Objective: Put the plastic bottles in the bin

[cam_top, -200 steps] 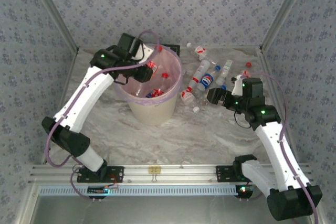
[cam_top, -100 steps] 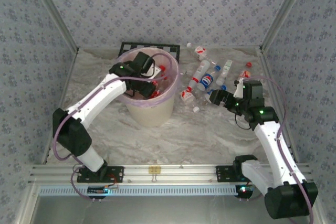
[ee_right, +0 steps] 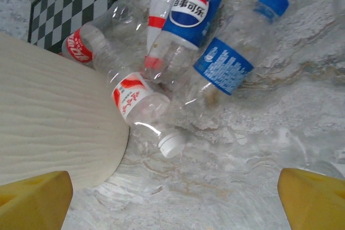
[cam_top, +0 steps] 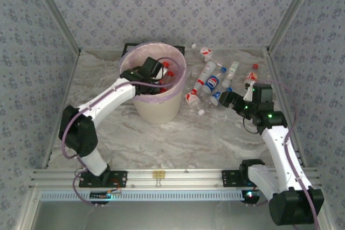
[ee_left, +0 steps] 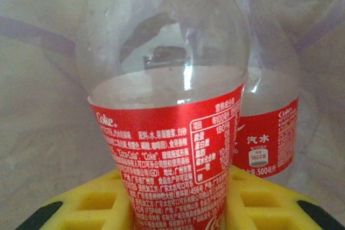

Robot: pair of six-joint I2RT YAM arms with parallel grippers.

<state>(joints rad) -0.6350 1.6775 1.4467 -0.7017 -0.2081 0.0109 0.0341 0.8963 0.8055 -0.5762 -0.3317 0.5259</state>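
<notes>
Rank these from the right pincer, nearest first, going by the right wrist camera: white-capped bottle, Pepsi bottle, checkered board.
1. white-capped bottle: centre, lying beside the bin.
2. Pepsi bottle: upper middle, in the pile.
3. checkered board: upper left, beyond the bin.

One bin (cam_top: 156, 109), at least nine bottles (ee_right: 191, 4), one checkerboard (ee_right: 75, 4)

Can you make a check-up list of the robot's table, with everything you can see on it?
Surface: marble-look table.
Job's things: bottles heaped on the table beside the bin; more inside it.
Clutter: checkerboard behind the bin.
Claws: left claw shut on a Coke bottle inside the bin; right claw open, facing the heap.
Cables: purple cable along the left arm.
Surroundings: patterned walls; metal rail in front.
</notes>
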